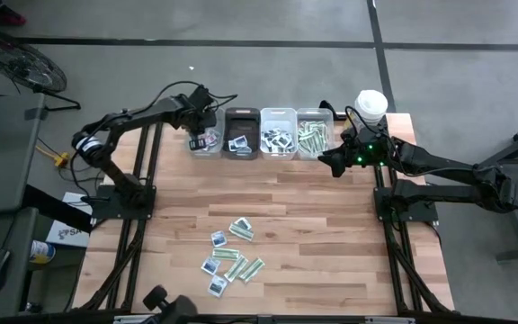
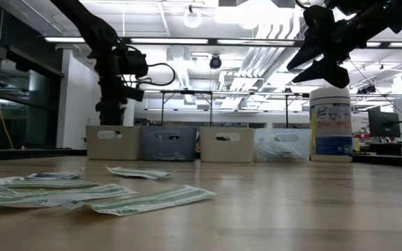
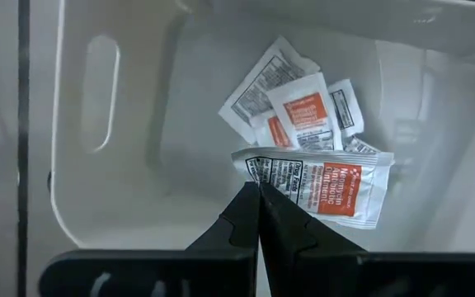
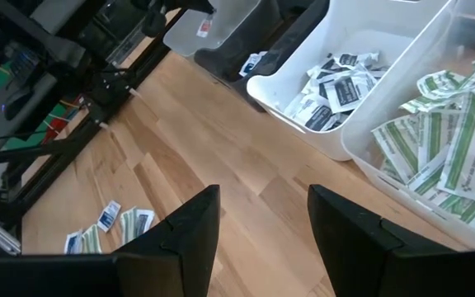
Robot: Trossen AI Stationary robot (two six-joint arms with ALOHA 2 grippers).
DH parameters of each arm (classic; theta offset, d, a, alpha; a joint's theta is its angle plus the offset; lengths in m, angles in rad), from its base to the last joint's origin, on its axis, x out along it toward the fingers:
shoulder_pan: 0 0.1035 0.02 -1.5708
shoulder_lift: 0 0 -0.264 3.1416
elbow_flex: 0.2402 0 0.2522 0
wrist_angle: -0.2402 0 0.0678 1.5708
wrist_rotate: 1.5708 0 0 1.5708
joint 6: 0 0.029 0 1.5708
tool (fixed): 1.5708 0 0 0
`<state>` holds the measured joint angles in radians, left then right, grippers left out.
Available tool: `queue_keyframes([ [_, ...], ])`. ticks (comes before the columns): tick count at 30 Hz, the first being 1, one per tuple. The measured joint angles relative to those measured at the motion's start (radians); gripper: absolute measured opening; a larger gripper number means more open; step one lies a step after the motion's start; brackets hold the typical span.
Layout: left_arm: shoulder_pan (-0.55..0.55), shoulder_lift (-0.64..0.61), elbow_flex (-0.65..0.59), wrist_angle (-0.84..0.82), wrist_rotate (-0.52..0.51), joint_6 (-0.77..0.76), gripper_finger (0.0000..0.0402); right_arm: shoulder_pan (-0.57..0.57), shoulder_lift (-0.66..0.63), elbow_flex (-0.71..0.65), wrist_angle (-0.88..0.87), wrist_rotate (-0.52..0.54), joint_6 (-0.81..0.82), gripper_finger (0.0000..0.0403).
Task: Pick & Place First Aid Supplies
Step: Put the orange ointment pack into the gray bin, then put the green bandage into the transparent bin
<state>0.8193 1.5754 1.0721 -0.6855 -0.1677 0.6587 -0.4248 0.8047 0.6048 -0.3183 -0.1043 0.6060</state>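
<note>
**Left gripper pinches a packet over the end bin; right gripper waits open**

Four small bins stand in a row along the table's far edge, with a tall white canister (image 1: pixel 370 104) at the row's right end. The left gripper (image 1: pixel 207 115) hangs over the leftmost bin (image 1: pixel 204 144); the right gripper (image 1: pixel 333 162) hovers just in front of the clear bin (image 1: pixel 314 135) of green-and-white strips, with the white bin (image 1: pixel 278 132) of blue-marked packets just beside it.

Only the left wrist view shows what the high view hides: the left gripper's fingers (image 3: pixel 246 216) are closed tight on the edge of a white packet with an orange label (image 3: pixel 324 183), which juts out past the fingertips above the bin's floor. Beyond it, a few similar orange-marked packets (image 3: pixel 297 106) lie in the bin.

The right wrist view shows its own fingers (image 4: pixel 186 227) spread well apart, holding nothing, bare wood between them.

The loose supplies (image 1: pixel 232 254), strips and squarish packets mixed, lie scattered on the near half of the table (image 1: pixel 331 234), well apart from both grippers.
</note>
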Motion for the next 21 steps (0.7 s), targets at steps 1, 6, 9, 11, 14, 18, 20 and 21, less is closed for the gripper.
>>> queue_keyframes([
  [1,-0.001,0.004,0.000,0.006,0.000,0.011,0.0000,0.000,0.000,0.000,0.000,0.000,0.000,0.0178],
  [6,-0.001,0.018,0.000,0.045,0.028,0.050,0.0000,0.000,0.000,0.000,0.000,0.002,0.008,0.0178],
  [9,-0.001,0.020,0.000,0.040,0.028,0.073,0.0001,0.000,0.000,0.000,0.000,0.022,0.026,0.0178],
  [11,-0.001,0.020,0.000,0.038,0.028,0.091,0.0004,0.000,0.000,0.000,0.000,0.029,0.026,0.0178],
  [14,-0.001,0.020,0.000,0.028,0.038,0.108,0.0019,0.000,0.000,0.000,0.000,0.029,0.026,0.0178],
  [18,-0.001,0.020,0.000,0.027,0.046,0.108,0.0047,0.000,0.000,0.000,0.000,0.029,0.026,0.0178],
  [20,-0.001,0.020,0.000,0.024,0.049,0.108,0.0061,0.000,0.000,0.000,0.000,0.029,0.026,0.0178],
  [21,-0.001,0.020,0.000,0.022,0.050,0.106,0.0067,0.000,0.000,0.000,0.000,0.029,0.026,0.0178],
])
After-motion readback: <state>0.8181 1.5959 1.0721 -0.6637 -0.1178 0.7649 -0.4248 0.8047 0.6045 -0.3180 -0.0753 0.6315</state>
